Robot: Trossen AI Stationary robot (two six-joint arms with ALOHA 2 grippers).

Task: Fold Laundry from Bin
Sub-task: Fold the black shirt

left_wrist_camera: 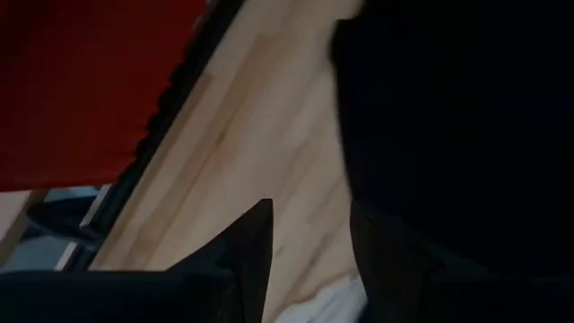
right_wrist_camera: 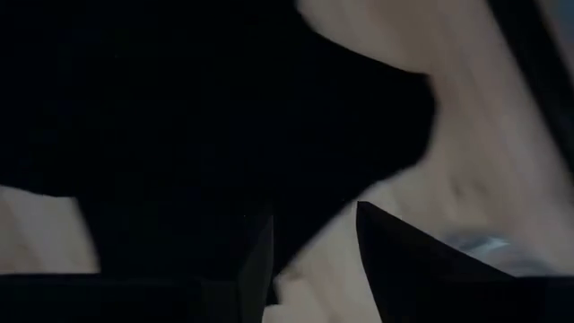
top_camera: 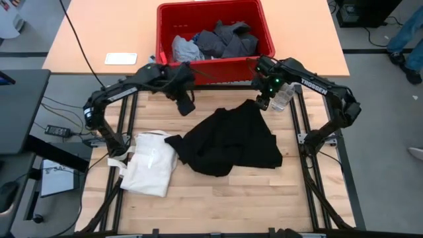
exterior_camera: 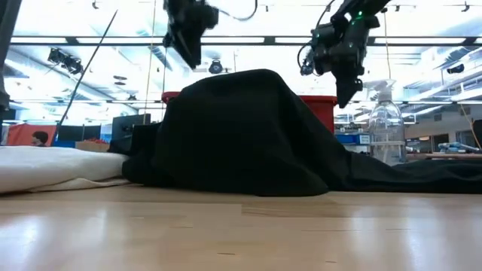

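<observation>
Black T-shirt (top_camera: 228, 142) lies crumpled mid-tabletop (top_camera: 218, 198), clear of the bin (top_camera: 213, 63), apparently dropped for flattening; left hand (top_camera: 186, 106) and right hand (top_camera: 263, 102) hover above its far edge, both part-open, empty.

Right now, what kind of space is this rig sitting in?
Most likely a robotics lab or open workshop. The low view shows an industrial ceiling with strip lights and cluttered benches behind. The high view shows a wooden table on a metal frame and loose cables on grey floor.
</observation>
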